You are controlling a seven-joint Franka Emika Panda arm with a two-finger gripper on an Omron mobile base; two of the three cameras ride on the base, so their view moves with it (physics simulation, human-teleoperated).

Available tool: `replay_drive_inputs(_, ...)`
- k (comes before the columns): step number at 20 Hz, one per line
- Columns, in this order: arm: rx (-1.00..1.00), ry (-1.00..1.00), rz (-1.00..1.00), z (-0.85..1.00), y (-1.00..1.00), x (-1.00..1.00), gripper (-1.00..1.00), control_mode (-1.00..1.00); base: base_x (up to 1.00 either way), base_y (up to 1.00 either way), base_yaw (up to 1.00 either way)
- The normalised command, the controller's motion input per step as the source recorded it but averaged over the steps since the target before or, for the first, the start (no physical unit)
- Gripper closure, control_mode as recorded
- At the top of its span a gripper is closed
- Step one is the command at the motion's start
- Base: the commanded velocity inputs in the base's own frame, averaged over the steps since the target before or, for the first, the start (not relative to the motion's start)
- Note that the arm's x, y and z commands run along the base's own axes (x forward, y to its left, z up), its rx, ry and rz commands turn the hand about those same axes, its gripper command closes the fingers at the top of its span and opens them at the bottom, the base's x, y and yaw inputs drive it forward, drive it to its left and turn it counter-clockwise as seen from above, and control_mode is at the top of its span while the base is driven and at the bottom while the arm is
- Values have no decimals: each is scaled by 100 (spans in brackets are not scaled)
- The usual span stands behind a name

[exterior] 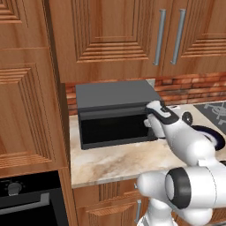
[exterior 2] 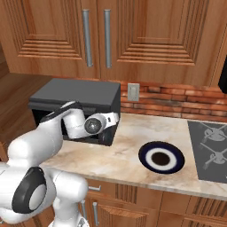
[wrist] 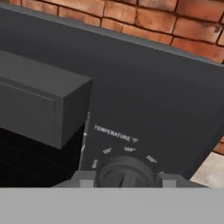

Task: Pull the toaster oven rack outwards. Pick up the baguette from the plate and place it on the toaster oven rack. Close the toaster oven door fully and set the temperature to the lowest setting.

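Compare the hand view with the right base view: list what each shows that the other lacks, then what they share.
Hand view alone: the temperature knob with its printed scale and "TEMPERATURE" label, sitting between the fingertips of the hand.

Right base view alone: the plate lying bare on the counter, the stovetop, the wall outlet, the upper cabinets and the white arm.

Both: the toaster oven with its door shut, and the brick backsplash.

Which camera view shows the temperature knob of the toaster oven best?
The hand view: the knob sits close, under its printed scale. In both base views the arm hides that end of the toaster oven.
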Motion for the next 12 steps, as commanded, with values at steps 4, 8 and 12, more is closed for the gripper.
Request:
replay_drive_inputs(4, -47, -10, 45, 0, 0, 0, 100, -100, 0, 0, 0)
replay_drive_inputs(8, -47, -11, 46, 0, 0, 0, 100, -100, 0, 0, 0)
replay_drive_inputs(12, -47, -6, 48, 0, -1, 0, 100, -100, 0, 0, 0)
